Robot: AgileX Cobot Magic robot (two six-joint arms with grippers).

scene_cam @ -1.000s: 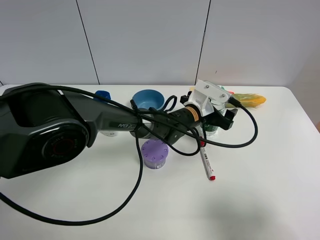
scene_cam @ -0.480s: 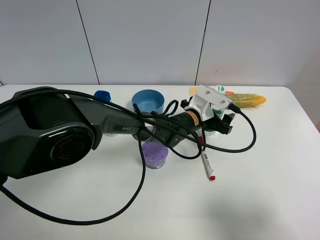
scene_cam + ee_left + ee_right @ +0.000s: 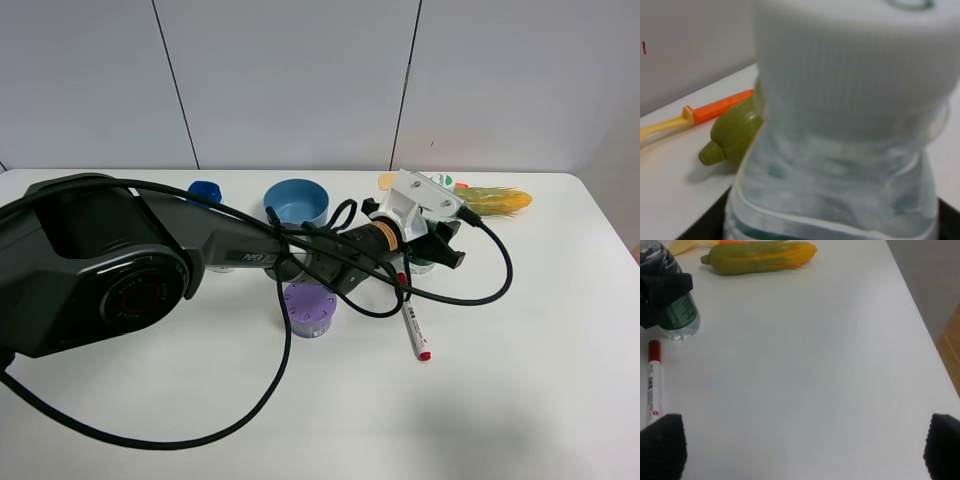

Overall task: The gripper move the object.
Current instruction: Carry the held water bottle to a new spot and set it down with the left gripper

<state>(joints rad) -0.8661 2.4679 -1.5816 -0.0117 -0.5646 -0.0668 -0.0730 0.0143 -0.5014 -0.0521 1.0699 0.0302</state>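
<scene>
Exterior high view puts the left tool [image 3: 437,250] down around the water bottle [image 3: 682,315], which stands upright on the counter [image 3: 520,380] with a jaw on either side. Whether the jaws already press on it I cannot tell. The right tool [image 3: 800,445] hangs wide and empty.

The hold looks about midway up, well below the white cap, but the thin clear wall could buckle or the bottle could swing and slip out on a lift. The red marker [image 3: 414,322] lies just beside its base and may get knocked. The corn [image 3: 762,256] behind is a lesser worry. The loose cable could drag the purple cup [image 3: 308,305].
</scene>
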